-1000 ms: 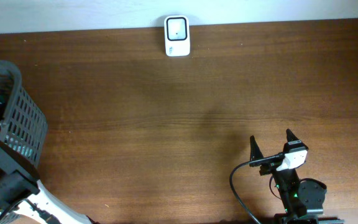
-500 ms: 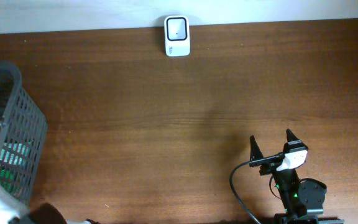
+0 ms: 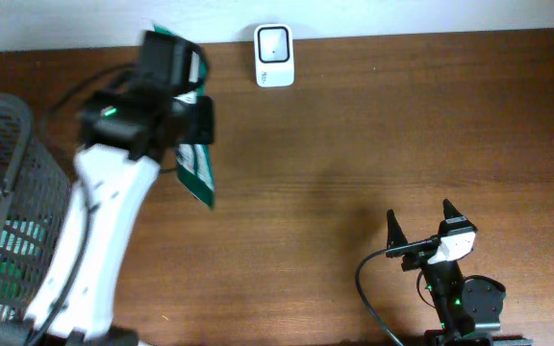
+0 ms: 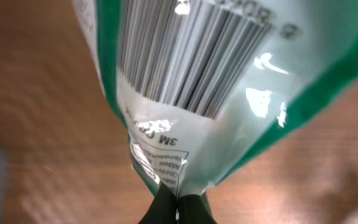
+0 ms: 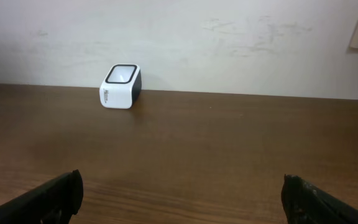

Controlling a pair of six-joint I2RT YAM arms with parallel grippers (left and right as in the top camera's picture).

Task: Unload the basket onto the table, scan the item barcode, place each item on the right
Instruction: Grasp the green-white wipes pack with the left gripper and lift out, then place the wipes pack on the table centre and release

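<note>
There was one worktop (image 3: pixel 354 125), one white scanner (image 3: pixel 274 56), one grey basket (image 3: pixel 41 187) and one green-and-white packet (image 3: pixel 197 173) bearing one barcode (image 4: pixel 185 56). Two end effectors showed: the left end effector (image 4: pixel 178 210) and the right end effector (image 3: pixel 419 216).

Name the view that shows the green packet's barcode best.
Left wrist: the barcode fills the upper frame close up, bars distinct. Overhead shows only the packet as a green edge, no bars. Right wrist shows neither, just the scanner.

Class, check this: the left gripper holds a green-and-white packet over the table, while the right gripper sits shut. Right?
No: the right gripper is open, jaws wide apart, as the overhead view shows. The left gripper does hold the green-and-white packet over the table.
</note>
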